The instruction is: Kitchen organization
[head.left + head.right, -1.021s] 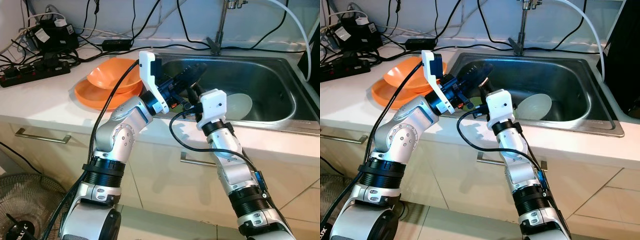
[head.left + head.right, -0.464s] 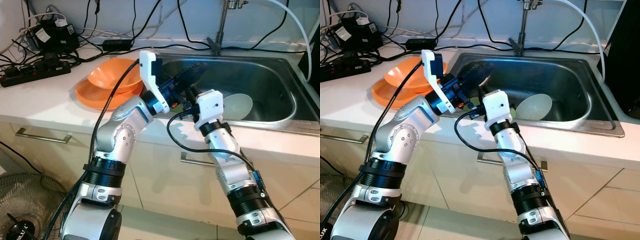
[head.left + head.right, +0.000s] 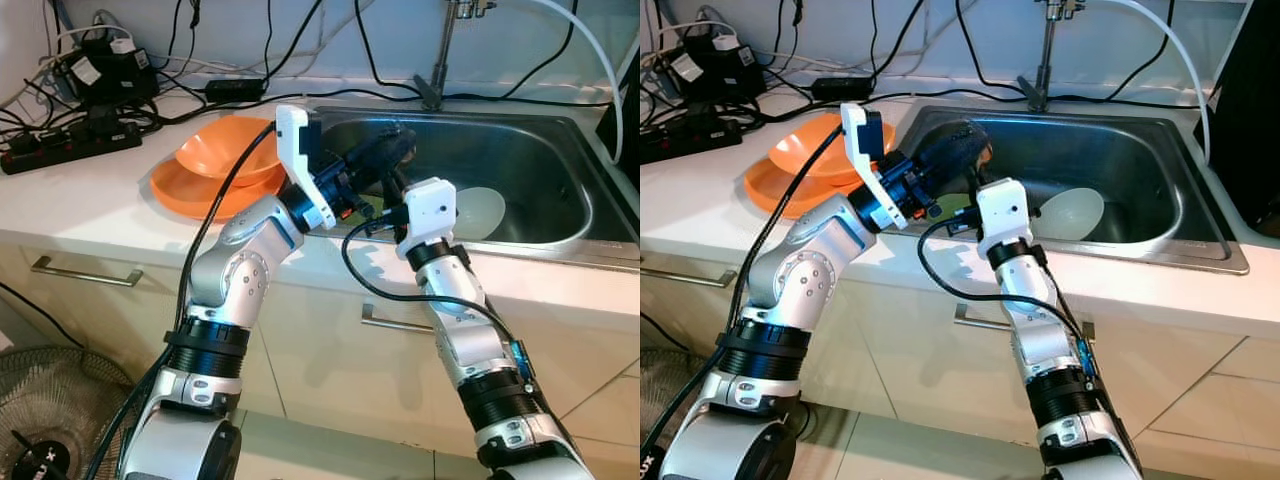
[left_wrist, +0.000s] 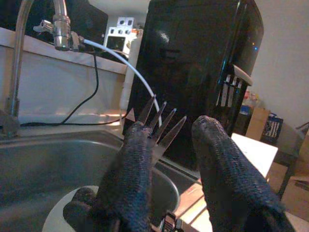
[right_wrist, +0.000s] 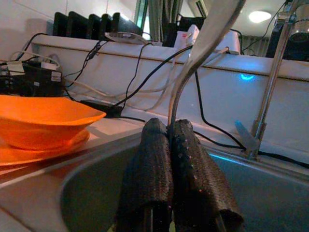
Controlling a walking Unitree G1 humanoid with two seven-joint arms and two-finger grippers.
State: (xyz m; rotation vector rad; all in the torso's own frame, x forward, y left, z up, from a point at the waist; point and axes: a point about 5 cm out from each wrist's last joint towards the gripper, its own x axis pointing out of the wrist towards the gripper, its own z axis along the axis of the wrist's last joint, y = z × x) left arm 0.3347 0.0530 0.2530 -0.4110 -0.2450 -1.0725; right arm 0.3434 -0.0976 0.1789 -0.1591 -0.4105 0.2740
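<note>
Nearest the camera, two silver arms rise from below the bench (image 3: 120, 225) edge and meet over the front left corner of the sink (image 3: 560, 215). The right pincer (image 5: 176, 145) has its two black fingers pressed together on the handle of one metal utensil (image 5: 203, 43), which stands upright between them with its wider end above; from the head views this pincer is tucked behind its white wrist block just inside the sink's front rim. The left pincer (image 4: 166, 145) holds nothing; the fork (image 4: 161, 126) by it, with its tines pointing up and away, is the utensil in the right pincer. Its two fingers are set a narrow gap apart, the fork standing beyond them, so it grips nothing.

The head views show both arms together, which neither wrist view does. The right wrist view shows the utensil's handle and the clamped fingers; the left wrist view shows the fork's four tines, which the head views leave too small and dark to make out.

Inside the sink lies one pale round plate (image 3: 478, 212), beyond the right wrist. On the bench to the left sit two orange dishes: a bowl (image 3: 225, 150) nested on a wider orange plate (image 3: 190, 190). At the back stands one tap (image 3: 438, 60), with a tangle of black cables and a power strip (image 3: 60, 150) at the far left
</note>
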